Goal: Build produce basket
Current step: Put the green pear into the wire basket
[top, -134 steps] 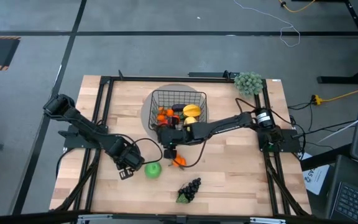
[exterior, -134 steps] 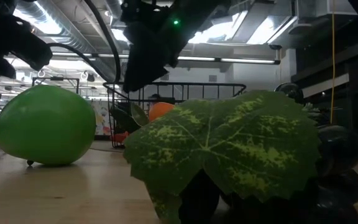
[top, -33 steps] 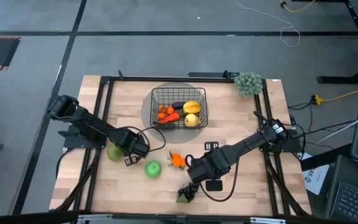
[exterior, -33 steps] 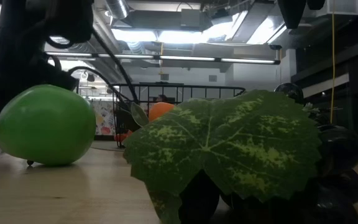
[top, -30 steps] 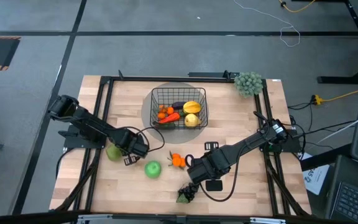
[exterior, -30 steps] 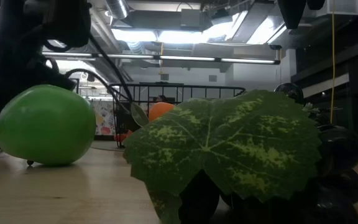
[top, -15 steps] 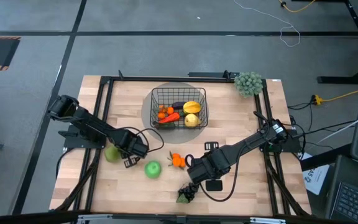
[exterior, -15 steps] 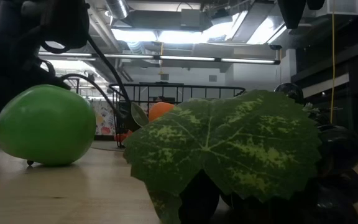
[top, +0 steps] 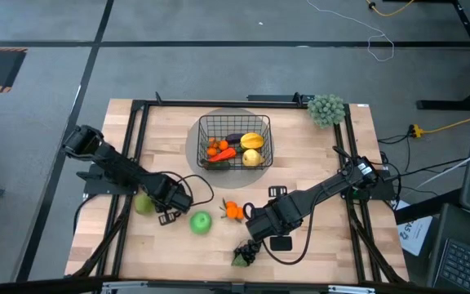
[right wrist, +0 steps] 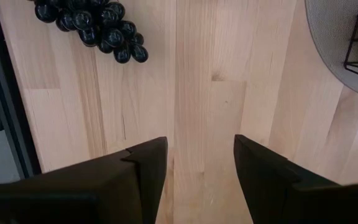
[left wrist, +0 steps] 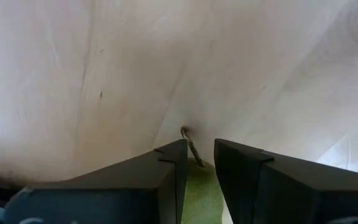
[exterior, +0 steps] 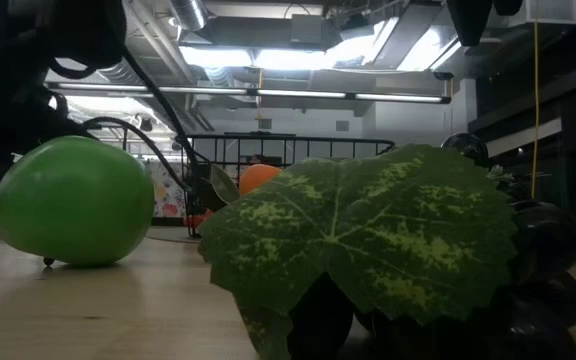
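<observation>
Grey disc, bushy cluster, table

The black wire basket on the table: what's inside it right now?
The basket holds a yellow fruit, another yellow one, a dark eggplant, a carrot and oranges. Anything underneath them is hidden.

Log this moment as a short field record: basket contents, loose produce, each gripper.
basket: holds eggplant, carrot, yellow fruits
loose on table: apple, orange, grapes
left gripper: fingers part open astride top of pear, at the table's left edge
right gripper: open, empty, over bare wood beside the grapes
</observation>
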Tool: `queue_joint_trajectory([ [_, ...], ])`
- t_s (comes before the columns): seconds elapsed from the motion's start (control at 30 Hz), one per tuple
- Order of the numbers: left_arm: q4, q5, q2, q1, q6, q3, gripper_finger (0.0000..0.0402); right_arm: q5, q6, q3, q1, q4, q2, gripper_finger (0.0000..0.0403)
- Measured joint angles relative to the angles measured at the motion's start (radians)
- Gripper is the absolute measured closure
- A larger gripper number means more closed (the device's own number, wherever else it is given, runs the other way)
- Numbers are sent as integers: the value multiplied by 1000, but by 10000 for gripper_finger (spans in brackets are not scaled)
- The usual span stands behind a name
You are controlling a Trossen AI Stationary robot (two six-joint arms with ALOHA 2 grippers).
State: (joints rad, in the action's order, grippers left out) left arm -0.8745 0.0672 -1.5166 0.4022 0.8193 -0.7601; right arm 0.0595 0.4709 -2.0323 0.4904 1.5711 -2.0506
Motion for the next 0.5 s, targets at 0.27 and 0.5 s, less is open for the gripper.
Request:
queue_joint_trajectory([
  [0.27,4,-28,0,44,-46,0,333,0,26,0,0,0,0,229],
  [0.5,36,-40,0,41,-46,22,333,1,26,0,0,0,0,229],
])
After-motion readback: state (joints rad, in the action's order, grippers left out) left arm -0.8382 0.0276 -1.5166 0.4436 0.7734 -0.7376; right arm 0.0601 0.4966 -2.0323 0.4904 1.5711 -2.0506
